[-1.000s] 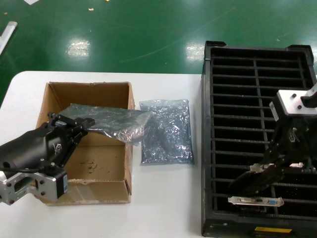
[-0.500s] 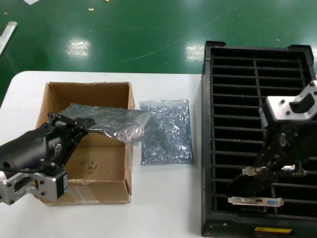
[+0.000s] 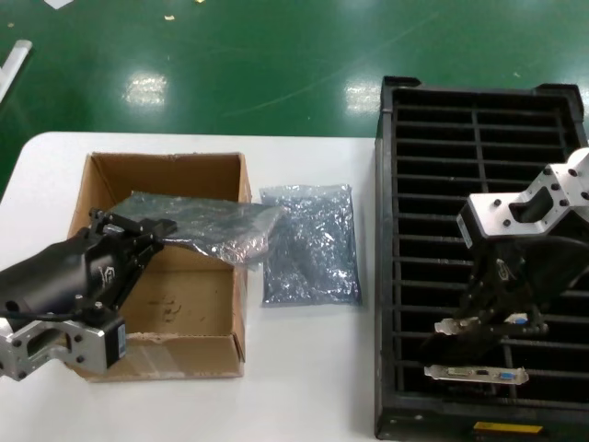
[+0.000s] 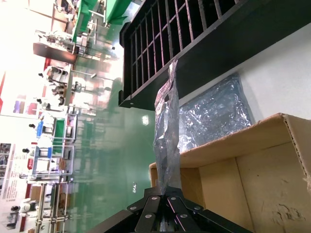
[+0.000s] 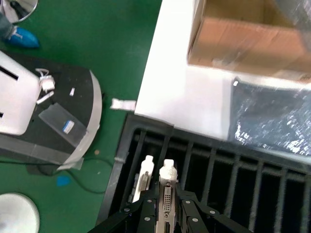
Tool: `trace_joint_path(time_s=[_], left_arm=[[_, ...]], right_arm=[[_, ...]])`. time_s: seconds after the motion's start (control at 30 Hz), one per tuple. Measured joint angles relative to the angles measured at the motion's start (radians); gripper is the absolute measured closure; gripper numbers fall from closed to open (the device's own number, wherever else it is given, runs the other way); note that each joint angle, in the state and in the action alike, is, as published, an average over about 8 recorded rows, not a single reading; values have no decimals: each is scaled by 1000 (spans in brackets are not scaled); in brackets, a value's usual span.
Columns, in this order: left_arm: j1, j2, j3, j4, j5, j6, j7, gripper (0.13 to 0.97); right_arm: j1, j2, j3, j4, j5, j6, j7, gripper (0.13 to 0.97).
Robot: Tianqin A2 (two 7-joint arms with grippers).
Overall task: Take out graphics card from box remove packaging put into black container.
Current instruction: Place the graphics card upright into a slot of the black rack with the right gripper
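Note:
My right gripper [image 3: 490,328] is shut on a graphics card [image 3: 457,325] by its silver bracket and holds it low over the near rows of the black container [image 3: 384,276]. The right wrist view shows the bracket [image 5: 166,187] between the closed fingers. A second card [image 3: 476,374] stands in the row nearest me, also seen in the right wrist view [image 5: 145,179]. My left gripper [image 3: 152,230] is shut on one end of a grey-blue packaging bag [image 3: 207,226], held over the open cardboard box [image 3: 175,313]. In the left wrist view the bag [image 4: 167,145] rises from the fingers.
A second anti-static bag [image 3: 308,244] lies flat on the white table between the box and the black container. A yellow label [image 3: 507,427] sits on the container's near wall. Green floor lies beyond the table's far edge.
My right arm has shifted left and slightly down over the container with the card; the held bracket now shows above the seated card. The left arm and its bag have not moved.

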Motion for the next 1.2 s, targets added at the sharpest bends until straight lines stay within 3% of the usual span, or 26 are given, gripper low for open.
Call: trace_joint_path(time_s=[0.5,0.8,0.97,1.07,1.2], left_arm=[[0,0,0,0,0,0,0,959],[0,0,0,0,0,0,0,959],[0,0,0,0,0,0,0,959],[0,0,0,0,0,0,0,959],[0,0,0,0,0,0,0,959]], right_arm=[[-27,-65,20,-97,-25,0,-42,892],[-17,-61,24,-101,-8,0,-47,808],[-8,-36,28,-71,16,0,-34,715],[-19,-14,57,-49,26,10,-23,659],[-68,23,140,-19,39,62,-4,659]])
